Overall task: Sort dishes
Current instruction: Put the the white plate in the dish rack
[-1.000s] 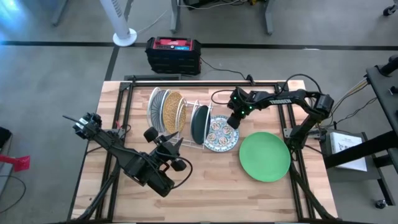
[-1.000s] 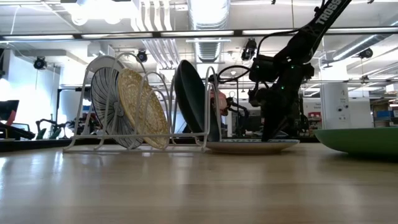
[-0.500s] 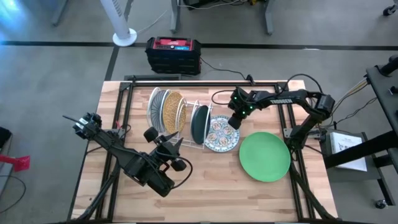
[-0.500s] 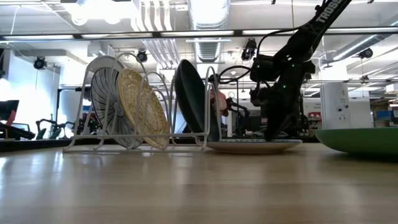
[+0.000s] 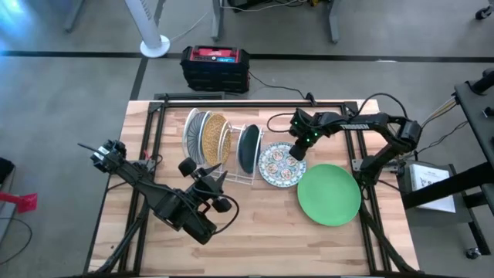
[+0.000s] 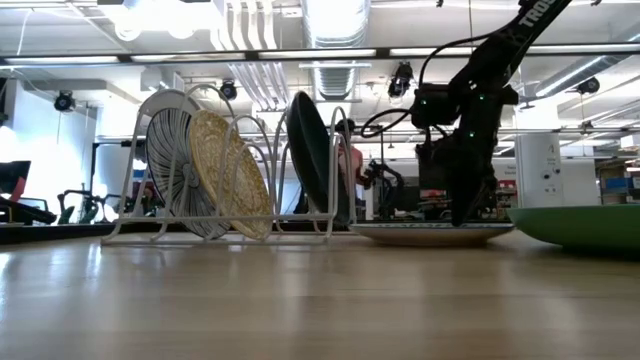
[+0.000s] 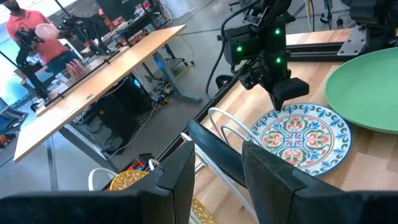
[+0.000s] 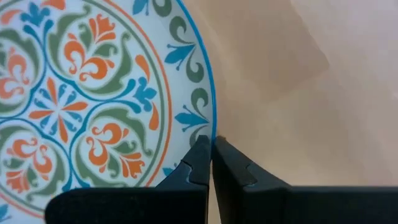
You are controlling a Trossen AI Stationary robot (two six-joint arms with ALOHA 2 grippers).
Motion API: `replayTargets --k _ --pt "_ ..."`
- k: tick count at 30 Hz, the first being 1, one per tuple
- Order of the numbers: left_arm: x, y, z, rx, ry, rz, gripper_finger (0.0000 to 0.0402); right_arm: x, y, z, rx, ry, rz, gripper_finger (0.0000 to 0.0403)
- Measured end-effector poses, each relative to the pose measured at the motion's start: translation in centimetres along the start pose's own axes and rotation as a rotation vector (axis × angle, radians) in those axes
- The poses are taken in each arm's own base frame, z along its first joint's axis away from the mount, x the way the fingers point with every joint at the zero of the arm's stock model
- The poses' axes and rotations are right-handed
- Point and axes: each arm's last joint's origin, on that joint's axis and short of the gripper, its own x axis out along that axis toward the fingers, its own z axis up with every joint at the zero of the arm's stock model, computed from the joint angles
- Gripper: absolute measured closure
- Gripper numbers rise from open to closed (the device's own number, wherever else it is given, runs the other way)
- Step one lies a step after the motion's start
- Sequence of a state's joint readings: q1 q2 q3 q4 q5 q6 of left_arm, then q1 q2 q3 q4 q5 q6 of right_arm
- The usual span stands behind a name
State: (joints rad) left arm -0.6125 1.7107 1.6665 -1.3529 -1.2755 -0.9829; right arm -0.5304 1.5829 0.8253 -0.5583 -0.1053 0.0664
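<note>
Bench (image 5: 255,224) carries the white wire rack (image 5: 220,154) at its rear left of centre, with loose plates laid flat to the rack's right. Largest of these, the plain green plate (image 5: 329,194), lies where it lay a second ago, apart from the rack and not engaged by either arm.

The floral plate (image 5: 279,164) has shifted. A second ago it sat tucked against the rack's right end, beside the dark teal plate (image 5: 248,150); it now lies clear of the rack, nearer the green plate and just beside it. It remains flat on the bench. In the inspector's judgement it is being dragged free of the rack so that an edge can be lifted for slotting.

The teal plate stands upright in the rack's right slots; the mustard speckled plate (image 5: 214,138) and a pale ribbed plate (image 5: 197,133) stand in the left slots, unchanged.

The right gripper (image 8: 212,152) has travelled with the floral plate; its jaws are clenched tight at the plate's rim, the tips bearing on the edge, no clear pinch visible.

The left gripper (image 5: 202,181) waits at the bench's front left, jaws parted and grasping nothing.
</note>
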Motion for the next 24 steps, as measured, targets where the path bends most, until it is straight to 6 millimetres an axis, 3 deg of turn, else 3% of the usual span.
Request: replayTargets --k 11,24 --pt "0.0 0.0 0.0 0.000 0.000 -0.001 0.0279 -0.1 -0.2 0.0 0.001 0.000 -0.076 0.0402" --pt "0.0 0.0 0.0 0.000 0.000 0.000 0.0279 -0.4 -1.8 0.4 0.028 -0.043 -0.205 0.0402"
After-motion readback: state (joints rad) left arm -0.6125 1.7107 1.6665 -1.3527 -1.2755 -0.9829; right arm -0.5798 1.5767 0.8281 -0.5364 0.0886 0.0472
